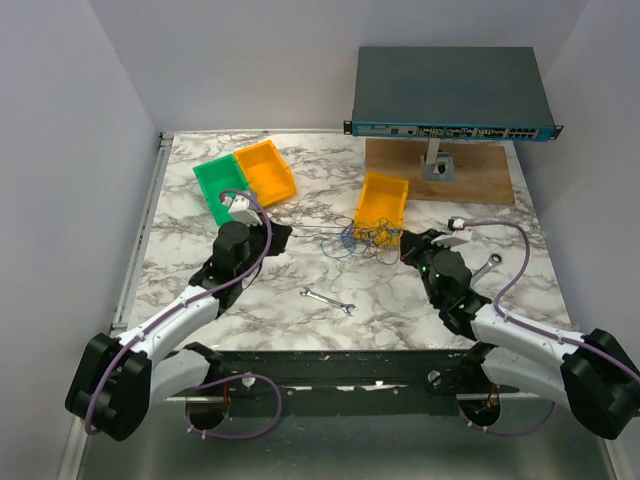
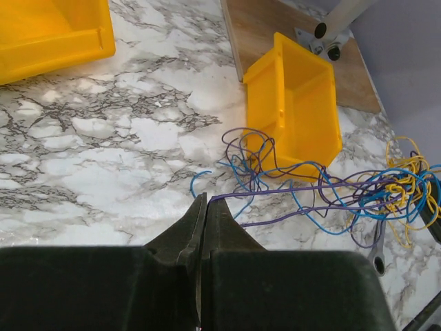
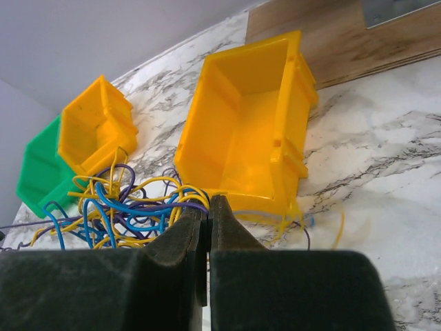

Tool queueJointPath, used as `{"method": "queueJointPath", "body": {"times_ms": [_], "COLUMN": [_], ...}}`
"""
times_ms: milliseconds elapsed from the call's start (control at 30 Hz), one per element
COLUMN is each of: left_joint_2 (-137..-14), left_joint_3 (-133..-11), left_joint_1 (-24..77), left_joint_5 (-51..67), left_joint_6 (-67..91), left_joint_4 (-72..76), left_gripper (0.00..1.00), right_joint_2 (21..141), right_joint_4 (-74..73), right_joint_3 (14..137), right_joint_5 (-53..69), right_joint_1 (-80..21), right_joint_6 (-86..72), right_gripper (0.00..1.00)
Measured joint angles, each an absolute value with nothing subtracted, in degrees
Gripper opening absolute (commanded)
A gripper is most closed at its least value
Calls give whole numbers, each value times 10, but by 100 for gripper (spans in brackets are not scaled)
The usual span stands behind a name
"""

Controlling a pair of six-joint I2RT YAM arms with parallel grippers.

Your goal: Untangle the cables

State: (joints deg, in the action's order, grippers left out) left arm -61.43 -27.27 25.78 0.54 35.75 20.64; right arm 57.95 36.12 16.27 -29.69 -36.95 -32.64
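Note:
The cables (image 1: 362, 238) are a tangle of thin blue, yellow and purple wires held up above the marble table, just in front of a small yellow bin. My left gripper (image 1: 285, 238) is to the left of the tangle, and its jaws (image 2: 207, 201) are shut on a purple strand (image 2: 289, 187) that runs taut rightwards into the tangle (image 2: 389, 189). My right gripper (image 1: 405, 245) is at the tangle's right side. Its jaws (image 3: 209, 203) are shut on purple and yellow strands at the edge of the bundle (image 3: 117, 210).
A small yellow bin (image 1: 383, 203) stands just behind the tangle. A green bin (image 1: 218, 185) and a yellow bin (image 1: 266, 170) stand at the back left. One silver wrench (image 1: 328, 300) lies in front and another (image 1: 487, 268) lies to the right. A network switch (image 1: 450, 92) stands over a wooden board (image 1: 440, 172).

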Motion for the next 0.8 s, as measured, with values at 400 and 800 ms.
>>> {"method": "queueJointPath", "body": {"times_ms": [400,800], "left_joint_2": [-631,-795], "left_joint_3": [-262,-382], "left_joint_1": [267,331], "left_joint_5": [79,261], "left_joint_6": [299,240], "left_joint_4": [271,280], "left_gripper": [88,83], "right_joint_2": [623,648], "right_joint_4": [426,490], "right_joint_3": [160,160], "right_joint_5": [-179,-18], "right_joint_1": [-354,-353], "right_joint_6": [-264,-239], "right_gripper": [2,3]}}
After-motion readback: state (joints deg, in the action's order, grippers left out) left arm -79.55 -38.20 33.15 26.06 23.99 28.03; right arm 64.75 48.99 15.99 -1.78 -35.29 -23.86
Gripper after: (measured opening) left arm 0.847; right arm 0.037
